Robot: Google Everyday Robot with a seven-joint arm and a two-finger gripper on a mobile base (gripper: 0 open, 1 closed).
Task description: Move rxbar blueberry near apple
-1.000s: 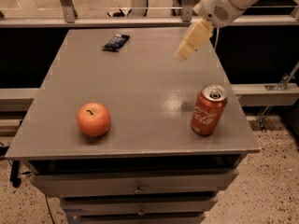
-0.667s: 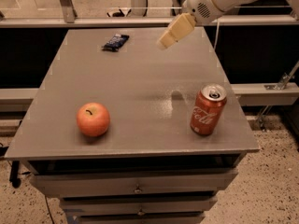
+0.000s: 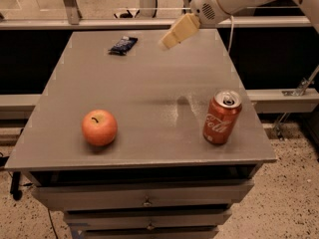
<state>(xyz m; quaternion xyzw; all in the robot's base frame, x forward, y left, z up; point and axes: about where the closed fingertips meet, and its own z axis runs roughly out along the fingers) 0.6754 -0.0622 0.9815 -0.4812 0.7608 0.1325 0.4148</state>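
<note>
The rxbar blueberry (image 3: 122,45) is a small dark navy bar lying flat at the far left of the grey table (image 3: 149,88). The apple (image 3: 99,127), orange-red with a dark stem dimple, sits near the front left. My gripper (image 3: 170,38) with its cream-coloured fingers hangs above the far middle of the table, to the right of the bar and well above it. It holds nothing.
A red cola can (image 3: 221,117) stands upright near the front right edge. The table has drawers (image 3: 144,199) below its front edge. A rail (image 3: 99,23) runs behind the table's far edge.
The gripper has moved left and toward the far edge, from above the right side of the table to nearer the bar. The bar, apple and can have not moved.
</note>
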